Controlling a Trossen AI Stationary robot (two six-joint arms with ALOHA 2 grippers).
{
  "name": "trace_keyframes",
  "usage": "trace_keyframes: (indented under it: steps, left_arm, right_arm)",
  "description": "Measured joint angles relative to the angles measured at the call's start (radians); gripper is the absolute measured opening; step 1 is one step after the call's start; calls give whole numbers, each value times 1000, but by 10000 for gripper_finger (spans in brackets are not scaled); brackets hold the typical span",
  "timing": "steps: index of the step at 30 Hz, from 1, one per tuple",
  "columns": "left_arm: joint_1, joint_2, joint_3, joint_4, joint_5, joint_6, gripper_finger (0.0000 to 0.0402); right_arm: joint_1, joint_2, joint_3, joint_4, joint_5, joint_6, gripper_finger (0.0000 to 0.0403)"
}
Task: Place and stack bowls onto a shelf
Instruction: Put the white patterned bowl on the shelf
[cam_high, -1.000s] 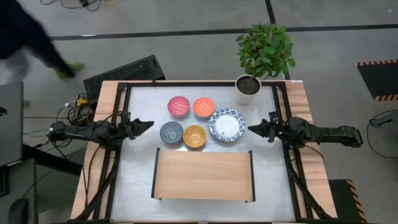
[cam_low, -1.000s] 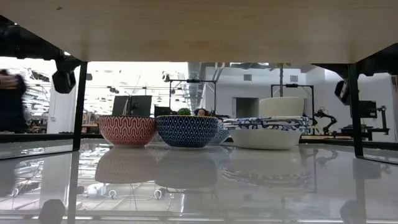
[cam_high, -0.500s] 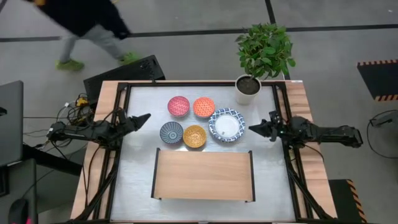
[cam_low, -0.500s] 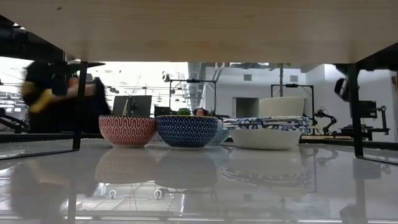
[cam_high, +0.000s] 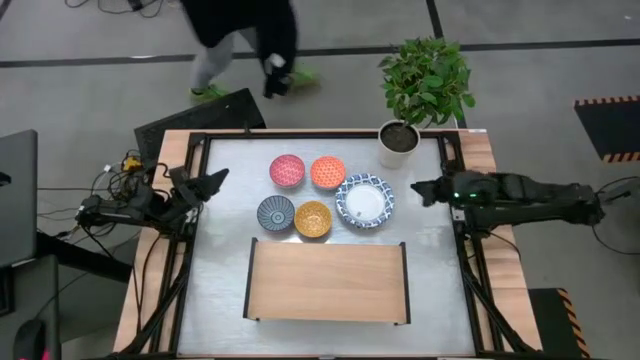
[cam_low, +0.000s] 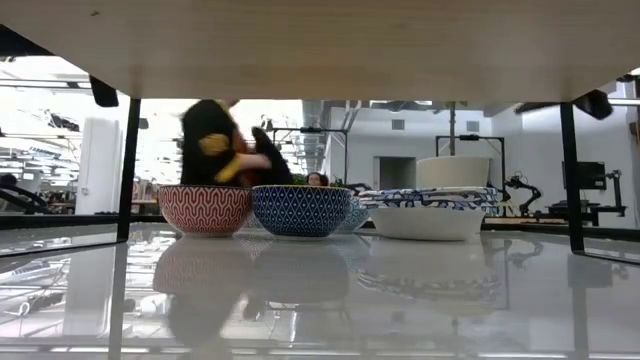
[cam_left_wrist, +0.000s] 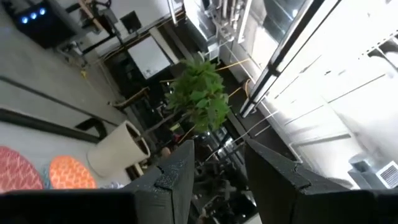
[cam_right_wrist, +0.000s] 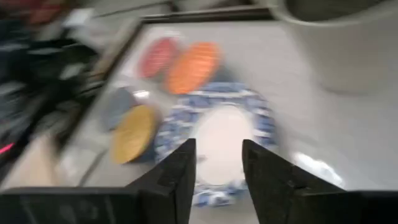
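High view: the left tool is hanging over the worktop's left edge, fingers parted and holding nothing. The right tool is hovering beside the large blue-and-white bowl, likewise spread and empty. Pink-red bowl, orange bowl, dark blue-grey bowl and yellow bowl are sitting clustered together, all empty. The shelf is lying bare just in front of them. A potted plant is standing behind.

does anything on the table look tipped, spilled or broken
Nothing stands out. The five patterned ceramic bowls sit upright in a tidy cluster behind the empty light-wood shelf, and the white plant pot stands upright at the far corner. No spills or breakage show.
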Motion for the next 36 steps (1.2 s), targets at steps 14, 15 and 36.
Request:
trace_keyframes:
  steps: [14, 15, 36]
  left_arm:
    - [0, 0, 11, -18, -63, -25, 128]
    - [0, 0, 11, -24, -65, -25, 128]
    - [0, 0, 11, -82, -72, -70, 128]
  right_arm:
    - [-92, 481, 30, 134, -124, 124, 214]
    - [-101, 501, 30, 134, -127, 124, 221]
    - [-151, 690, 31, 230, -241, 49, 237]
